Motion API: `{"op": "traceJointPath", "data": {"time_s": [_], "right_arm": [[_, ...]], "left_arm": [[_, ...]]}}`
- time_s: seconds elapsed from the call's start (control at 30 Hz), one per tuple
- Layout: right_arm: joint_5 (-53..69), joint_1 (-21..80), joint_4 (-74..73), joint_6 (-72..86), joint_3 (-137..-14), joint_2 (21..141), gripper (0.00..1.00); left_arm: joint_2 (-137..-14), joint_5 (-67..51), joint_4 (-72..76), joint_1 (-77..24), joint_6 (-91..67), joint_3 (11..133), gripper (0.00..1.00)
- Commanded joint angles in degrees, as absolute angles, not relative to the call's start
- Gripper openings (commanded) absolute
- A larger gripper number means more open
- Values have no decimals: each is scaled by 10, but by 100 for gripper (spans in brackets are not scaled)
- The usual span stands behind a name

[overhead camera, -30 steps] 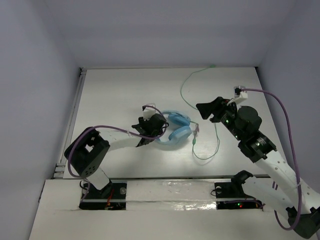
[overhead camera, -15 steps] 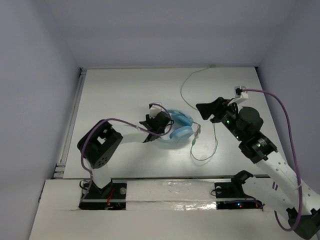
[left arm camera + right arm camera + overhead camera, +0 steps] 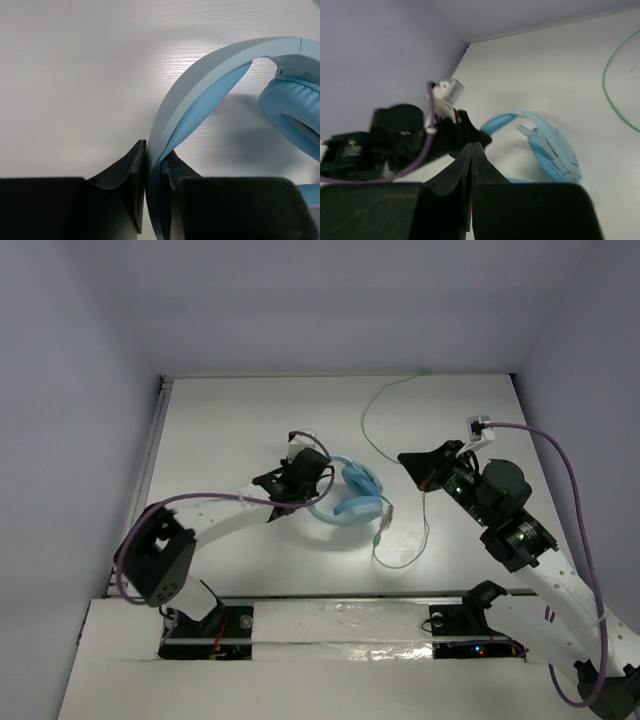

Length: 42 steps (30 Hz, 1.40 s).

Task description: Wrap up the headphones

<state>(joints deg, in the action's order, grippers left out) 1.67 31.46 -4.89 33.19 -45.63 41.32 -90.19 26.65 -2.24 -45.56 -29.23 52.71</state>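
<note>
Left end effector point(image 3: 154, 192) clamped on headphones point(image 3: 200, 70) at headband; right end effector point(image 3: 471, 165) closed tight, apart from headphones.

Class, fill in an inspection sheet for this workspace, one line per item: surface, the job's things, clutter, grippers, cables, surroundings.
Surface: white table, matte, no marks seen.
Job's things: light blue headphones held up off mid-table; their pale-green cable is unwrapped and trails in loose loops to the far edge.
Clutter: nothing seen.
Grippers: left gripper shut on the headband; right gripper shut, raised beside the cable, nothing seen between its jaws.
Cables: purple arm cables loop off both wrists, apart from the green one.
Surroundings: plain pale walls on three sides.
</note>
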Motion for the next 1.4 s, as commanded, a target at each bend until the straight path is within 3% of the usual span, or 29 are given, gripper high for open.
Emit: {"op": "traceJointPath", "data": {"time_s": [0.0,0.13,0.33,0.37,0.4,0.43,0.53,0.63,0.97,1.37], "right_arm": [[86,314,-6,327,-451,418,0],[113,314,28,325,-444,419,0],[197,314,96,330,-420,430,0],[193,314,106,329,-413,429,4],[184,314,112,328,-410,430,15],[177,314,112,325,-410,432,42],[174,314,119,313,-410,457,71],[185,319,124,310,-416,509,76],[176,352,203,312,-420,639,77],[137,362,257,321,-379,697,58]], "left_arm": [[-786,247,-80,-432,-241,585,0],[-698,198,-137,-380,-225,639,0],[-678,121,-206,-311,-169,761,0],[-679,108,-213,-288,-162,773,0],[-679,81,-217,-275,-157,786,0],[-680,64,-224,-263,-151,806,0],[-685,10,-235,-229,-148,844,0],[-696,-31,-248,-224,-149,889,0],[-722,-120,-244,-214,-178,995,0],[-776,-224,-207,-147,-233,1070,0]]}}
